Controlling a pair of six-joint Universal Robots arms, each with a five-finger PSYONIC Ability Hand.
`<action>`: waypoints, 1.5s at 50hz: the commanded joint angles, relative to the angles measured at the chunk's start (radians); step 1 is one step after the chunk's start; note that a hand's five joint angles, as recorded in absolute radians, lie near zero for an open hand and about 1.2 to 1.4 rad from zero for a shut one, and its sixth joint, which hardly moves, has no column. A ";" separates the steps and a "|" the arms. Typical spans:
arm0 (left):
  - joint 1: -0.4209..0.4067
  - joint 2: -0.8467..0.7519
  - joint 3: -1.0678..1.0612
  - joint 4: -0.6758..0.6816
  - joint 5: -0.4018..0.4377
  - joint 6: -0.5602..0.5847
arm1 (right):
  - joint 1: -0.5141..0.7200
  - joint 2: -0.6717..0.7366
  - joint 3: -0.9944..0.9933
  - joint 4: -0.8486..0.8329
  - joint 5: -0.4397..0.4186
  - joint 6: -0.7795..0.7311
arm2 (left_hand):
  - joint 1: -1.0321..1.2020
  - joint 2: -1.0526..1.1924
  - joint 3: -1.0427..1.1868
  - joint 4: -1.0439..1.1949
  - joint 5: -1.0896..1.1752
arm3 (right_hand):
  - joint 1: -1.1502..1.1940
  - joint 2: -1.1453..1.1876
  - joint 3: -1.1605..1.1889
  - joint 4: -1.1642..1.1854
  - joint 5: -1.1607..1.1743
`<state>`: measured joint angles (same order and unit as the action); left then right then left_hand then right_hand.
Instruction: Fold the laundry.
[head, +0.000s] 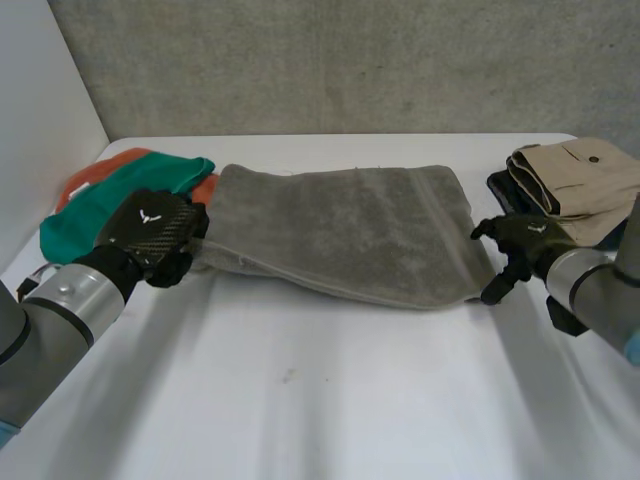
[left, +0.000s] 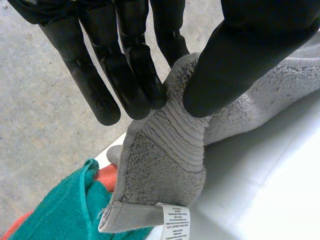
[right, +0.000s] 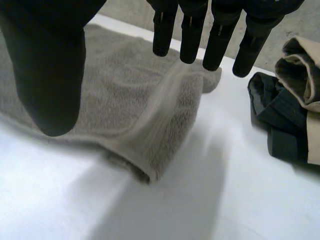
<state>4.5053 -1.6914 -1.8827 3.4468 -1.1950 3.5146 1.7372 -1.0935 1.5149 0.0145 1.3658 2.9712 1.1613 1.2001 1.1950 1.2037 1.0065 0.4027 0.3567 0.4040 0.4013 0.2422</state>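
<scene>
Lying across the white table (head: 320, 400), the grey towel (head: 345, 235) was pinched at one corner by the left hand (head: 155, 235), thumb against fingers. The right hand (head: 520, 245) hung open just beside its other end. A white tag (left: 176, 222) carried print too small to read.

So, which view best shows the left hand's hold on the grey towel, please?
The left wrist view: the left hand pinches a corner of the grey towel between fingers and thumb, near its label. The head view shows that hand's back, hiding the pinch. The right wrist view shows the towel's other end by the open right hand.
</scene>
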 joint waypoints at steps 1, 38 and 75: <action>-0.003 0.001 0.030 -0.005 -0.005 -0.016 | 0.031 0.075 0.048 -0.143 0.015 -0.139 | 0.235 0.196 0.201 0.193 0.215 | 0.139 0.185 0.137 0.140 0.125; 0.199 0.332 0.102 -0.846 0.176 0.211 | -0.080 -0.420 0.054 0.455 -0.014 -0.880 | 0.235 0.196 0.201 0.193 0.215 | 0.994 1.040 0.992 0.995 0.980; -0.012 -0.201 0.830 0.212 -0.181 0.021 | 0.104 -0.106 -0.426 -0.766 0.213 -0.356 | 0.235 0.196 0.201 0.193 0.215 | 0.994 1.040 0.992 0.995 0.980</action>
<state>4.4752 -1.9145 -1.0408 3.4776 -1.3207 3.7291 1.8415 -1.1553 1.0175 -0.4145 1.5985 2.5631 1.1613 1.2003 1.1948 1.2041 1.0065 1.1284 1.1764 1.1878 1.1955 1.0316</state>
